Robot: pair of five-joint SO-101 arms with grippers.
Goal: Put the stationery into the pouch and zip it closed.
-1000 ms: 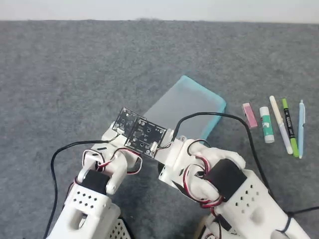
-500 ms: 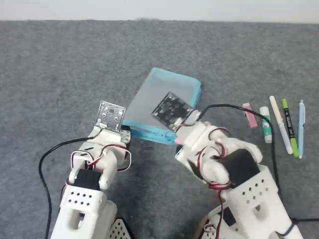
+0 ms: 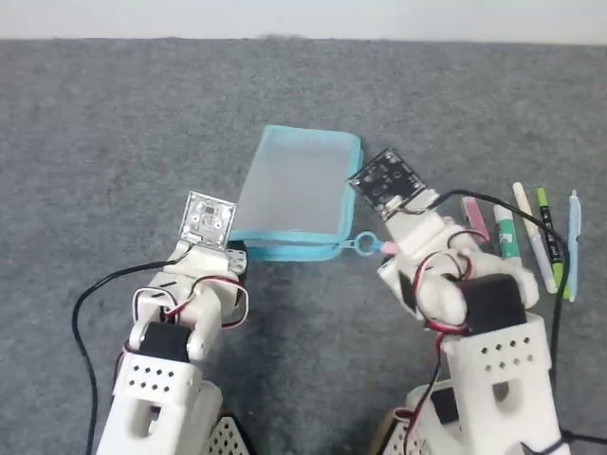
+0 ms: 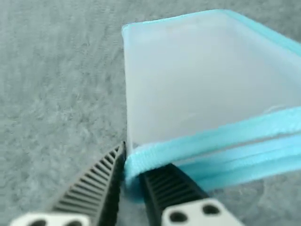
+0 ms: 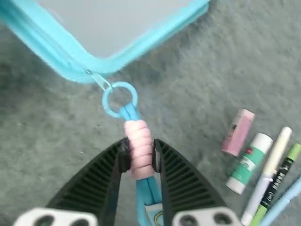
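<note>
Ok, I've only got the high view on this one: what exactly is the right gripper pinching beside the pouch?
Observer: The right gripper is shut on the pink pull tab, which hangs from the blue ring.
Operator: And the left arm's fingers?
Observer: The left gripper is clamped on one corner of the pouch, right where its blue trim ends.

Blue-edged pouch (image 3: pixel 294 194) flat between left arm (image 3: pixel 190 318) and right arm (image 3: pixel 469 308), zip pull (image 3: pixel 363 245) by the latter, stationery (image 3: pixel 522 201) beyond.
</note>
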